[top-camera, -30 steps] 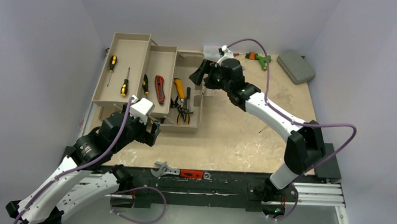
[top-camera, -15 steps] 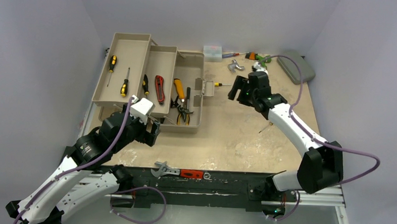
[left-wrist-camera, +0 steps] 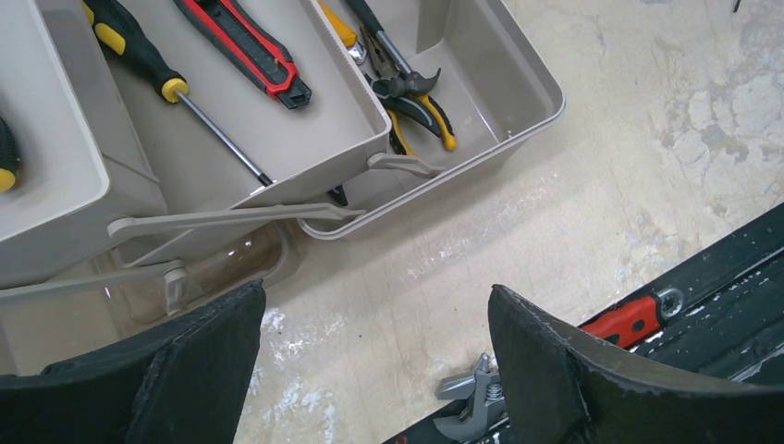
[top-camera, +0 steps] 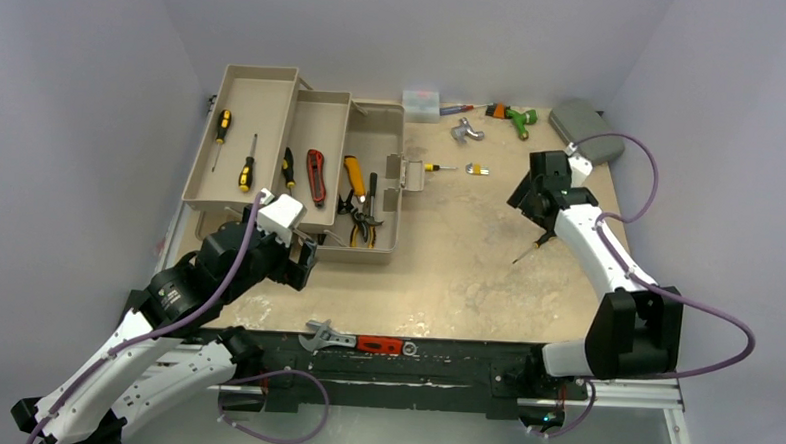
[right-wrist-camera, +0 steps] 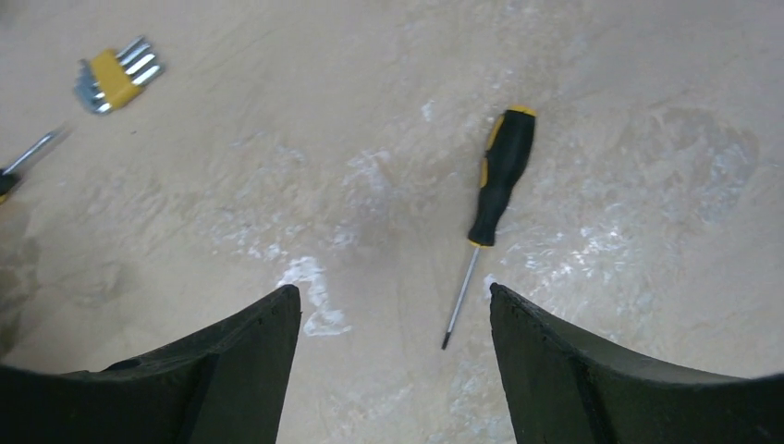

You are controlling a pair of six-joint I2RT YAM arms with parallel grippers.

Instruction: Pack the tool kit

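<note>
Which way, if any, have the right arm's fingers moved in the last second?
Yes: the right fingers swung right and nearer, away from the toolbox, to above the loose screwdriver.

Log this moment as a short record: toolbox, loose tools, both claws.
toolbox: open, trays folded out, tools inside
loose tools: black-yellow screwdriver, hex key set on the table; more at far edge
near edge: red-handled wrench
left claw: open, empty, over table by toolbox
right claw: open, empty, above the screwdriver
</note>
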